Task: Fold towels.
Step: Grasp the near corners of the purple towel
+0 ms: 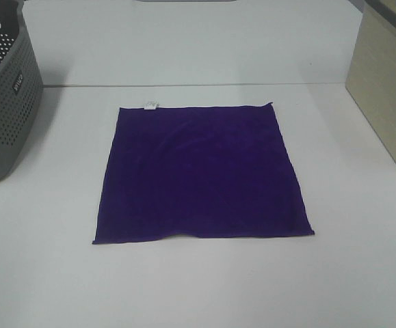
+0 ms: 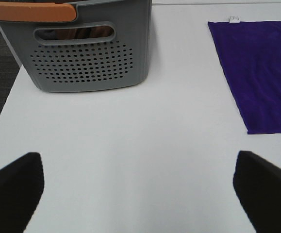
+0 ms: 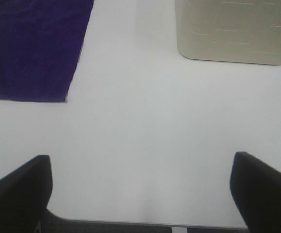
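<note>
Both claws gape wide and empty. The left gripper (image 2: pixel 140 194) and right gripper (image 3: pixel 140 194) hover over the white table (image 1: pixel 198 294). The purple towel (image 1: pixel 201 174) lies flat ahead of them, between the 2, touching neither. I'd say pinch its 2 nearest corners together and lift evenly. Count: 1 towel, 1 grey basket (image 1: pixel 6 102), 1 beige bin (image 1: pixel 389 89).

Bright, diffuse light washes the white table (image 1: pixel 198 287) nearly flat. Only a faint soft shadow hugs the towel (image 1: pixel 198 171) on its side toward the worktop's near edge. Up close, my left fingers (image 2: pixel 14 189) and right fingers (image 3: pixel 19 194) are dark, out-of-focus blurs. Everything looks slightly grainy.
</note>
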Controlling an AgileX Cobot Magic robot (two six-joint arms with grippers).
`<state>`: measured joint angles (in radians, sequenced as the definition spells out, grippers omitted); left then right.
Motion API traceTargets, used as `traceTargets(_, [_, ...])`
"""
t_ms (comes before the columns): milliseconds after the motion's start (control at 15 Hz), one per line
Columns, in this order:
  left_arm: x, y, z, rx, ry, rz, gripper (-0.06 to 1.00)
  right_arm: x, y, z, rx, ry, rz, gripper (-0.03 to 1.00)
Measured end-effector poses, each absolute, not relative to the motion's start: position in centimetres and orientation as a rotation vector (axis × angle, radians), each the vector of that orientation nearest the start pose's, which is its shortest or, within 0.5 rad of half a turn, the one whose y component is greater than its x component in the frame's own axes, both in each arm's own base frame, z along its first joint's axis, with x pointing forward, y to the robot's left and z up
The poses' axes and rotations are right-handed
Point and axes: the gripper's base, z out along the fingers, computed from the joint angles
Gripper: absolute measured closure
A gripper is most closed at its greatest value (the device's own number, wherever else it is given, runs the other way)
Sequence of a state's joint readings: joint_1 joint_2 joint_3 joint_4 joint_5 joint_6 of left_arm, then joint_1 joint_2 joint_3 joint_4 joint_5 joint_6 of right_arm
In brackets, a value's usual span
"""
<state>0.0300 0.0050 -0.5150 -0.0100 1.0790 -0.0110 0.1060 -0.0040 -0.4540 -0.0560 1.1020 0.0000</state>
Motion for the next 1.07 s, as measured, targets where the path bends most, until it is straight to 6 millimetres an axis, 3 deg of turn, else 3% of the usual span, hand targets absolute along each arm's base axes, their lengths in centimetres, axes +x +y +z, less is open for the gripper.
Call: traceTargets(1067, [-0.81, -0.4, 28.0, -0.039, 2.042, -0.044, -0.05, -0.2, -0.4, 26.12, -0.117, 2.123, 0.002, 0.0])
